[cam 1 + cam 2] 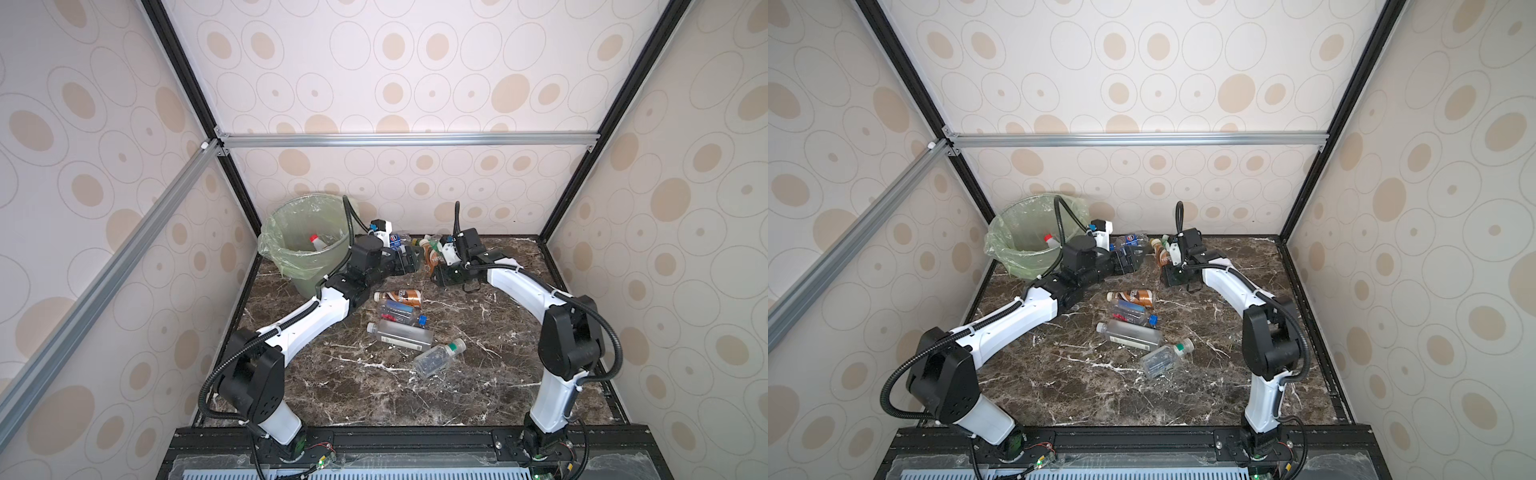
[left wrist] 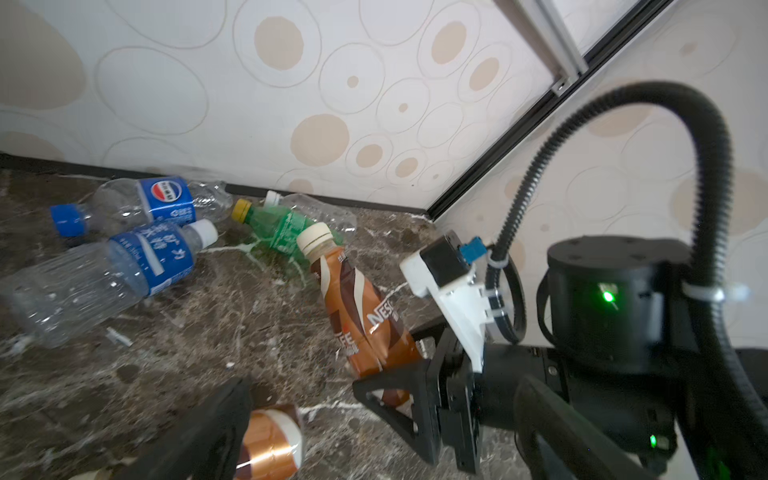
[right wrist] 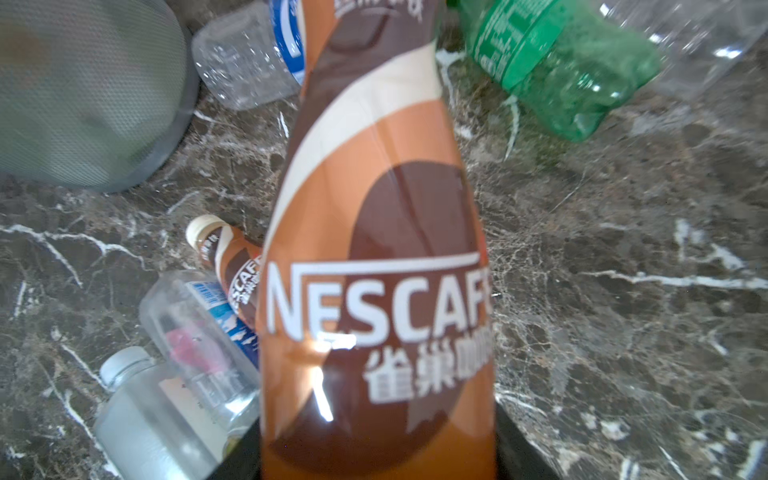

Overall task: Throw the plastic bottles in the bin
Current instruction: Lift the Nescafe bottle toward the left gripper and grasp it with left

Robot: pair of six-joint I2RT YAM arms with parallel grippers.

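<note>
Soft, even light fills both top views, with faint shadows. In the right wrist view the brown-labelled bottle [image 3: 374, 249] shows a glare streak and the bin [image 3: 83, 91] is blurred.

Left end effector [image 1: 410, 260] agape, right end effector [image 2: 386, 361] clamped (arms outstretched)

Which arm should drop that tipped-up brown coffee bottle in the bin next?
Left, probably, after a handover. The right gripper holds the brown coffee bottle between its jaws. The left gripper sits nearer the bin, and it is open and holds nothing.
</note>
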